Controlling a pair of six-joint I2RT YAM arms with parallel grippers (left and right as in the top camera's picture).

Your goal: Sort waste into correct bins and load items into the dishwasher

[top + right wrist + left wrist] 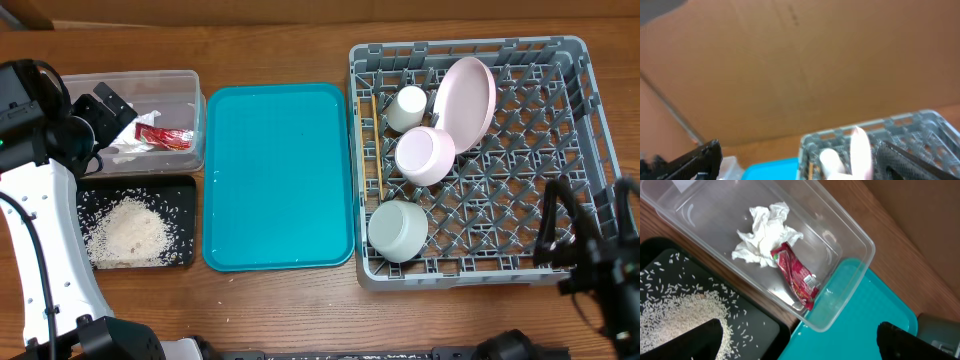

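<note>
Wooden tabletop [280, 310] is cut off at every edge; wrapper [796, 275] print cannot be read beside the tissue [765, 235] in the clear tub [860, 240]. Rice [130, 232] is spread in the black tray [185, 185]; chopsticks [378, 165] are half hidden by rack [580, 60] lattice. Left gripper [799, 327] and right gripper [799, 150] are held open, empty

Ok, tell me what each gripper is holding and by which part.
Nothing is held. The left gripper is open over the clear tub; the right gripper is open over the rack.

Wood-grain table [290, 310] w/ plain brown board backdrop [790, 65], even light.
</note>
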